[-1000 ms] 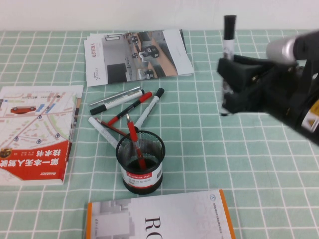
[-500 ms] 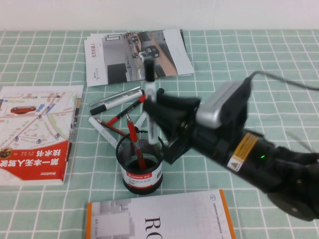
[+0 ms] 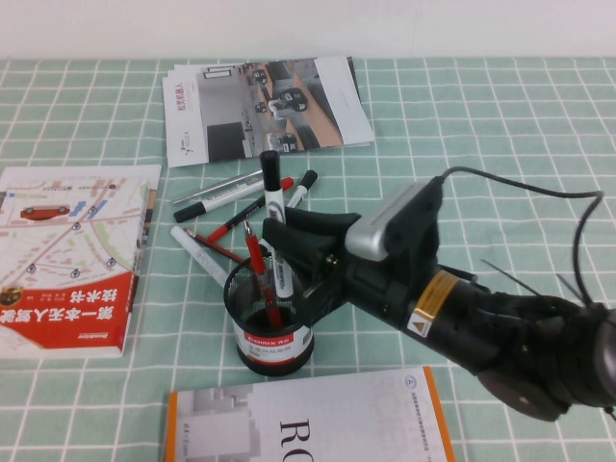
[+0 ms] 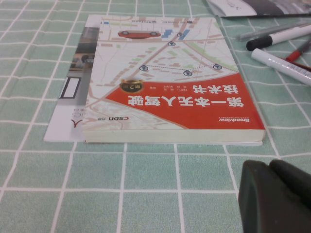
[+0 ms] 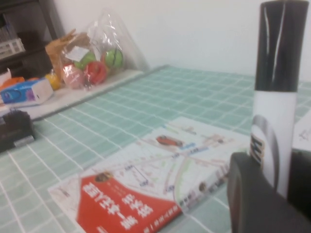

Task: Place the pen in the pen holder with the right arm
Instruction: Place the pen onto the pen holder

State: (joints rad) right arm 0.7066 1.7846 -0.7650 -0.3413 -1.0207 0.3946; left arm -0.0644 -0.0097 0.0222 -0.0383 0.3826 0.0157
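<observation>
**Pen poised over the holder's mouth, right arm in charge**

The pen (image 3: 274,207), a thick white marker with a black cap, stands nearly upright in the high view, cap up, pinched around the middle of its barrel by the right tool (image 3: 286,252). Its lower end sits at or just inside the rim of the pen holder (image 3: 270,310), a black mesh cup on the green checked table (image 3: 481,144); how deep the tip has gone cannot be told. The pen's long axis runs almost in line with the holder's, so the coming move looks like a short straight drop and release. A slim red pen (image 3: 260,274) already leans inside the cup, leaving open room on the tool's side. Loose markers (image 3: 223,191) lie just behind the holder, a red map book (image 3: 67,260) well to the left, an orange-edged book (image 3: 308,419) just in front.

The left wrist view shows the left tool (image 4: 274,196) parked low beside the red map book (image 4: 170,82), well apart from the holder; it is pressed together.

The right wrist view shows the pen (image 5: 274,97) upright between the tool's dark fingers (image 5: 252,194), gripped on the white barrel.
</observation>
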